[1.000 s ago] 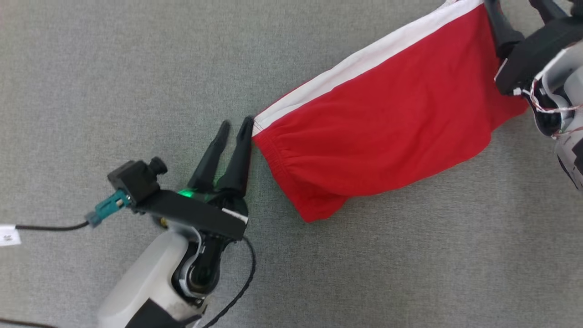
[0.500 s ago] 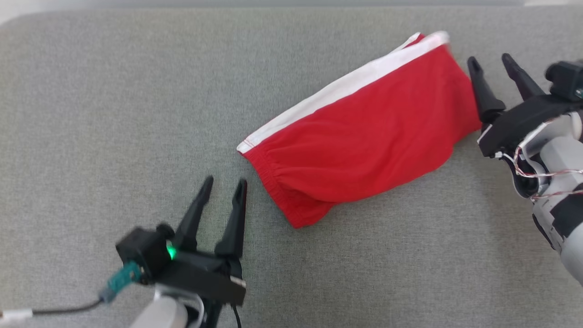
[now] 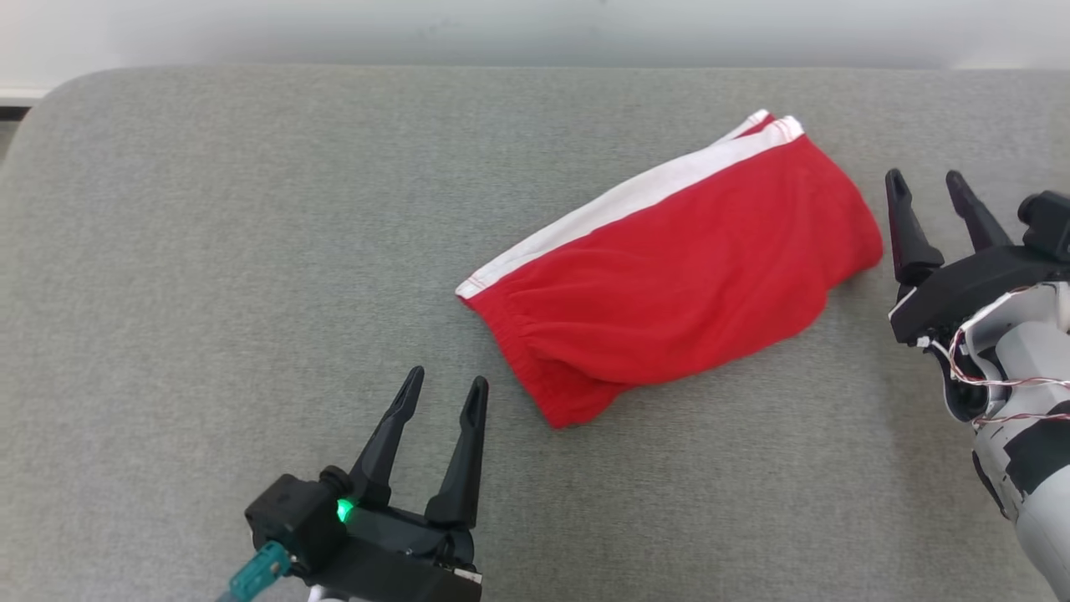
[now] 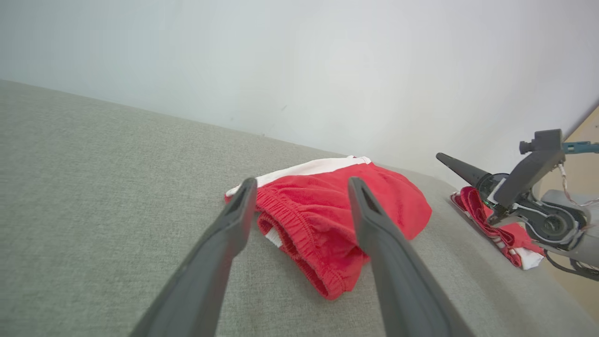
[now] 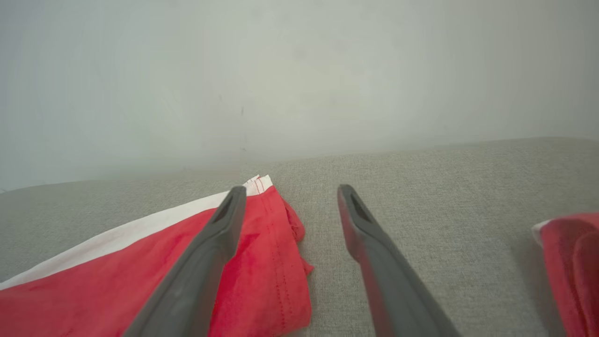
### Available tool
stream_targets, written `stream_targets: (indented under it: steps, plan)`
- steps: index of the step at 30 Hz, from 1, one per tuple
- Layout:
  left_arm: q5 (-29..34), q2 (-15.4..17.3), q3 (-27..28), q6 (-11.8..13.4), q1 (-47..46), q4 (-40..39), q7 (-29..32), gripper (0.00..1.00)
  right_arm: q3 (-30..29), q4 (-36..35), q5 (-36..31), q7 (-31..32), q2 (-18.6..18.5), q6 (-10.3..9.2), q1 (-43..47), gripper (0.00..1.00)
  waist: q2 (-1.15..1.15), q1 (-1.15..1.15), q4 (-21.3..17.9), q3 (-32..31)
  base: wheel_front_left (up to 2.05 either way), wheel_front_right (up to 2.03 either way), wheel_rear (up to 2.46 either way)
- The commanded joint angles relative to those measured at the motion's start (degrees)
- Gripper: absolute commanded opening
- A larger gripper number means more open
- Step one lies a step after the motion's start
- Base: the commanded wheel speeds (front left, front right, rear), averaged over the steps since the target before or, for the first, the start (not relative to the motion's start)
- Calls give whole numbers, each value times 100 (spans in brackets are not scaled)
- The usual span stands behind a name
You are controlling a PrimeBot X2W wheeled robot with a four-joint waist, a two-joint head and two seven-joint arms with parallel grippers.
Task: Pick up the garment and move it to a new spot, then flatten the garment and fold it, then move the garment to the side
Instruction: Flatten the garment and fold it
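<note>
Looks like the fold's done. The red shorts (image 3: 677,276) lie doubled over, right of the middle of the grey upholstered surface (image 3: 209,251) and nearer its far edge. The white side stripe (image 3: 619,201) runs along the back, the elastic waistband (image 3: 518,351) faces the left hand (image 3: 447,378). Both hands are wide open and empty, and the right hand (image 3: 925,176) sits just beside the hem end. Next, I'd guess: pinch both ends without wrecking the fold and shift it aside.

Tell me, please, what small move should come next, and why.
Probably bring the right gripper to the shorts' right end to grasp it: they lie folded on the cushion, both this and the left gripper open and clear of them.
</note>
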Motion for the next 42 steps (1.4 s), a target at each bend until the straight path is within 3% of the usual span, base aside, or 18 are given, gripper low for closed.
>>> stream_targets:
  steps: [1, 13, 24, 25, 26, 27, 34, 42]
  plan:
    - [136, -32, 24, -27, 131, -64, -6, 100, -27, 64, 19, -5, 17, 0, 63, 100, 0, 1, 98, 39, 0, 0, 0]
    - [670, -279, -163, -112, 380, -440, -6, 100, 100, 1162, 483, 117, 37, 0, -423, 100, 0, 1, 602, 457, 0, 0, 0]
    - [753, -300, -175, -186, 329, -426, -6, 100, 542, 1774, 768, 371, 136, 0, -684, 100, 0, 1, 749, 584, 0, 0, 0]
    - [757, -299, -172, -191, 322, -428, -6, 100, 572, 1844, 788, 380, 149, 0, -704, 83, 0, 1, 755, 592, 0, 0, 0]
    - [759, -298, -167, -188, 320, -428, -6, 100, 597, 1901, 802, 395, 161, 0, -712, 36, 0, 1, 757, 603, 0, 0, 0]
    - [763, -295, -160, -186, 316, -426, -6, 100, 628, 1934, 823, 391, 173, 0, -718, 0, 0, 1, 754, 611, 0, 0, 0]
    - [760, -277, -113, -150, 364, -372, -6, 100, 713, 1956, 1111, 217, 288, -1, -551, 0, 0, 1, 564, 425, 0, 0, 0]
    - [682, -287, -113, -100, 494, -303, -1, 100, 654, 1514, 1458, -1, 236, -1, -133, 0, 0, 1, 180, 0, 0, 0, 0]
